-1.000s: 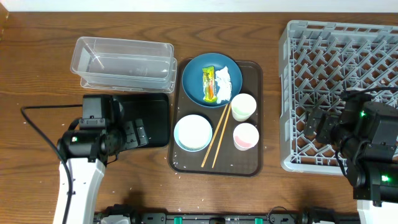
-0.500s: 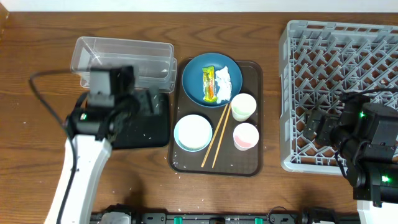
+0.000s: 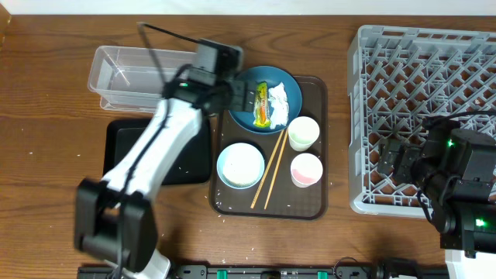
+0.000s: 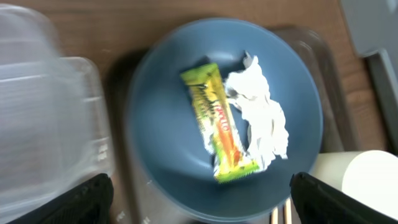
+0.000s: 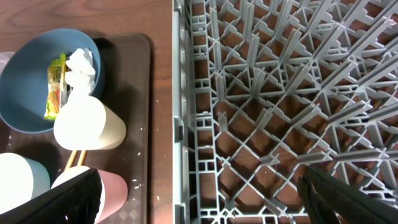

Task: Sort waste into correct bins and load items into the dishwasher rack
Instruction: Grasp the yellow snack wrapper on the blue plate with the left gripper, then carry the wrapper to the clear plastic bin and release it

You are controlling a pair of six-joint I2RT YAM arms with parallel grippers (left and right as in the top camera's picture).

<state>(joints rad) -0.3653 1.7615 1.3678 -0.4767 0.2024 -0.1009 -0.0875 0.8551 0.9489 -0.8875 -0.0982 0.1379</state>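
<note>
ur left pincer [image 4: 202, 202] jumped from the black tray [image 3: 124, 136] to above the blue dish [image 4: 161, 112]. it's wide open, holding nothing. the wrapper [image 4: 219, 124] is right below, so prob grab that 1st.

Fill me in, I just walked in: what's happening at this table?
The left gripper hovers open above the blue dish, which holds the snack wrapper and the crumpled tissue; neither is picked up yet. The right gripper hangs open over the dishwasher rack, holding nothing. The white bowl, cream cup, pink cup and chopsticks sit on the brown tray.
</note>
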